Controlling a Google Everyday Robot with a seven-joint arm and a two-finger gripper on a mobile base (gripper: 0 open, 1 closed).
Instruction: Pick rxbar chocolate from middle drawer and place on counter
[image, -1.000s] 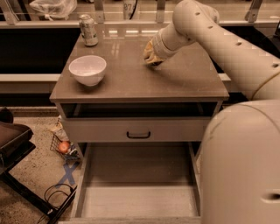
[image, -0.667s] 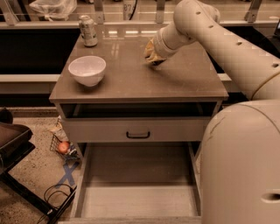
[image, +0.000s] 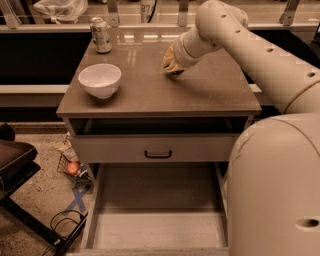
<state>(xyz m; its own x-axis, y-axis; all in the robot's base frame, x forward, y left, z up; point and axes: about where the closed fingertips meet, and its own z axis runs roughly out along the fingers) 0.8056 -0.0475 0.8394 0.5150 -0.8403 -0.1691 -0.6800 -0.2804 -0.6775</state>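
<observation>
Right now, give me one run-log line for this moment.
gripper: low at counter rear | middle drawer: pulled out | rxbar chocolate: partly visible under gripper | bowl, can: on counter

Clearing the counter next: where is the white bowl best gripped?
By its thin rim, from above on its right side: the white bowl stands upright, mouth open, and the gripper is low over the counter to its right, farther back.

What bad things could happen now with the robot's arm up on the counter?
1. The tool hangs low over the back part of the counter. A sideways swing might knock the white bowl or the can.
2. The middle drawer is pulled far out, right beside the robot's body. If the robot rolls, it could bump the drawer.
</observation>
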